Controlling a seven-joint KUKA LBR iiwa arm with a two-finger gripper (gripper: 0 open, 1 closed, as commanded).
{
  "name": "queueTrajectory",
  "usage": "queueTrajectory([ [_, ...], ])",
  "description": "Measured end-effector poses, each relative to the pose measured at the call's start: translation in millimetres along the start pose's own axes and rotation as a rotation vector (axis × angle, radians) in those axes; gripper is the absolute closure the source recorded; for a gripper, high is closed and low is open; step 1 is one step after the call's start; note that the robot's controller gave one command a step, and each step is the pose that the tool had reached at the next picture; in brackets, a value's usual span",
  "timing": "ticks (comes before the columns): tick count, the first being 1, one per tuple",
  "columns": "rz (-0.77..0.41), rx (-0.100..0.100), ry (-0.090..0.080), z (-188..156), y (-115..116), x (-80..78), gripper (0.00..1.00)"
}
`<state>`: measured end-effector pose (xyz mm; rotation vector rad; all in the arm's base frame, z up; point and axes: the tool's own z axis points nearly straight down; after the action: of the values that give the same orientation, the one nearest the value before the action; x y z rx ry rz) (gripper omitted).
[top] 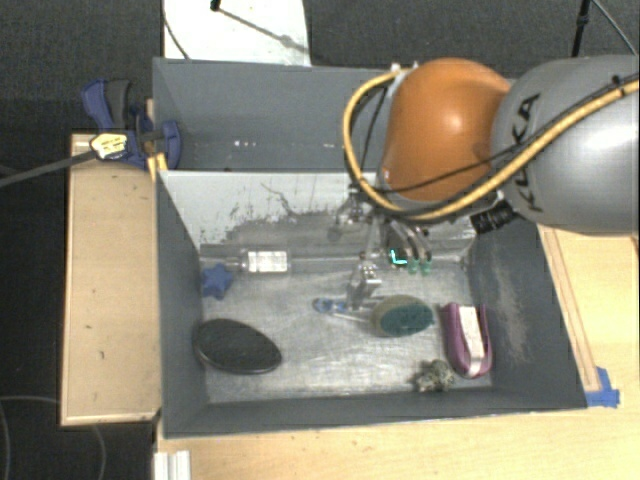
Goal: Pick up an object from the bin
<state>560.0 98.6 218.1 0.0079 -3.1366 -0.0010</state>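
You saw grey metal bin: scuffed floor, sloped walls, open room left of centre, right wall close to arm. Orange cover hung over far right. Matte black oval lay flat at near-left corner. Purple-white oblong lay near right, long axis near-to-far. Teal round disc sat just right of pincer. Thin blue piece lay mid-bin beneath pincer, long axis left-right. Pincer apart or together: you could not tell.
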Motion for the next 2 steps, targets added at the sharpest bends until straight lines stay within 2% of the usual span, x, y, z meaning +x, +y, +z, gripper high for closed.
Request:
queueTrajectory([
  [1,0.149,-0.003,-0.010,148,-118,-6.6,0.00],
  [2,-0.136,0.001,-0.012,116,-113,-18.7,0.00],
])
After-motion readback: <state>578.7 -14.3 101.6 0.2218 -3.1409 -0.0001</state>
